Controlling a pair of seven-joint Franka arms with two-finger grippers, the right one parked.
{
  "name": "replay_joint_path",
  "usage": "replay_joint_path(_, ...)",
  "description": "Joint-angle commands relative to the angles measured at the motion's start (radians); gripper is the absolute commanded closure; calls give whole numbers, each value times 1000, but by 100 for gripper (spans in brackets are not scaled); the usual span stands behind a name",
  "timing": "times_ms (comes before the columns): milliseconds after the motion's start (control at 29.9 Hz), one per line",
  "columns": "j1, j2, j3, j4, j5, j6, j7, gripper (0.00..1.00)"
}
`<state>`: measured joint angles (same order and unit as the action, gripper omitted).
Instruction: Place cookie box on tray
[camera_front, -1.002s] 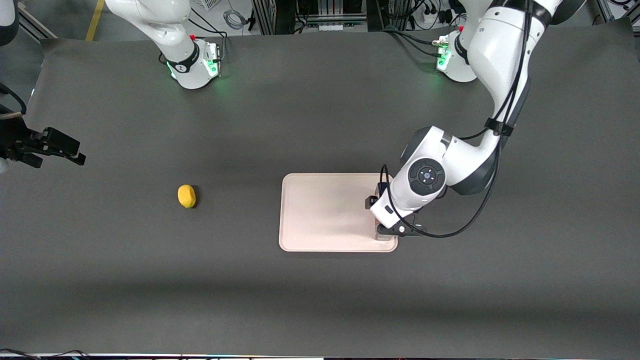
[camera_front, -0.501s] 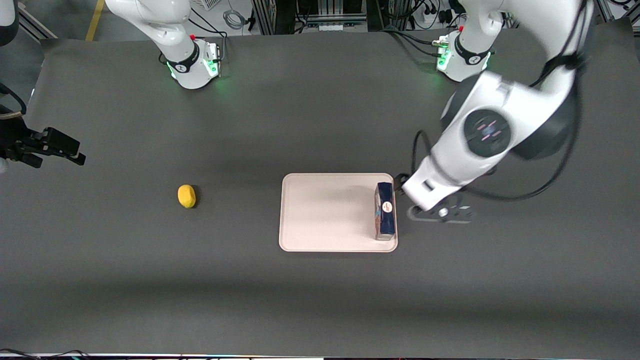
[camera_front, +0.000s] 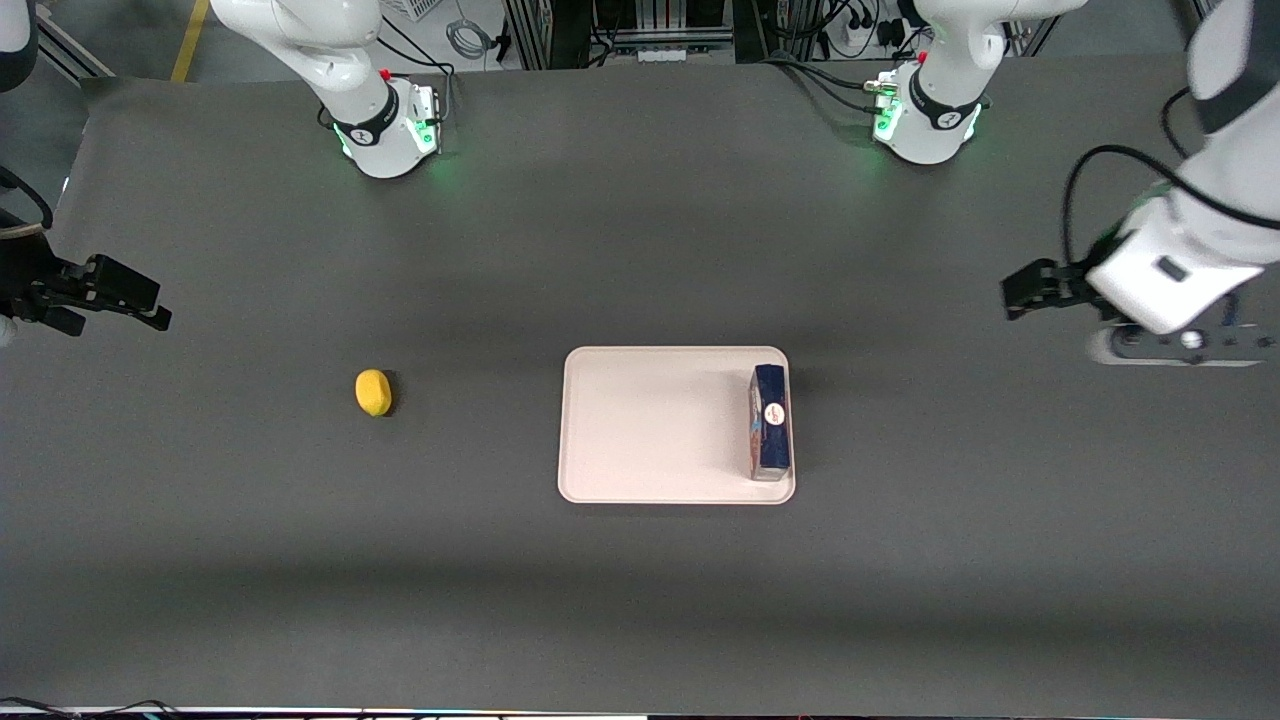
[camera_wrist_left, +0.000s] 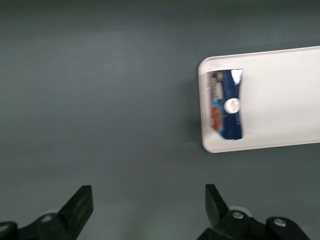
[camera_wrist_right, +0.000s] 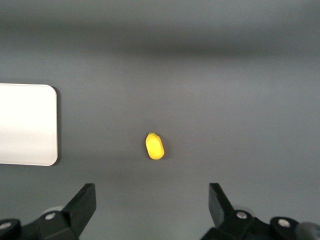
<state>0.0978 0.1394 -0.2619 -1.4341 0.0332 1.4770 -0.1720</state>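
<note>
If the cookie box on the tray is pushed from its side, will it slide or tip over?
The cookie box lies flat at the tray edge, so it would probably slide, not tip. As a small carton it likely feels light and dents easily. The open end effector hangs away, toward the working arm's end.

The parked gripper (camera_wrist_right: 151, 195) hangs over a dark grey table (camera_wrist_right: 225, 75), its two black fingers (camera_wrist_right: 82, 202) spread wide with nothing between them. A small yellow lemon-like object (camera_wrist_right: 154, 146) lies on the table ahead of the fingertips, about midway across the gap. One end of the pale pink tray (camera_wrist_right: 30, 125), with rounded corners, lies outside the gap, off to the side of one finger and well apart from the yellow object.
</note>
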Motion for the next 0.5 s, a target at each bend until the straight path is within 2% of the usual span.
replay_joint_path(0, 60, -73, -8, -80, -6, -15, 3, 0)
replay_joint_path(134, 106, -141, -10, -172, -4, 17, 11, 0)
replay_joint_path(301, 115, -254, -8, -311, -4, 98, 16, 0)
replay_joint_path(468, 115, -259, 12, -335, -6, 124, 83, 0)
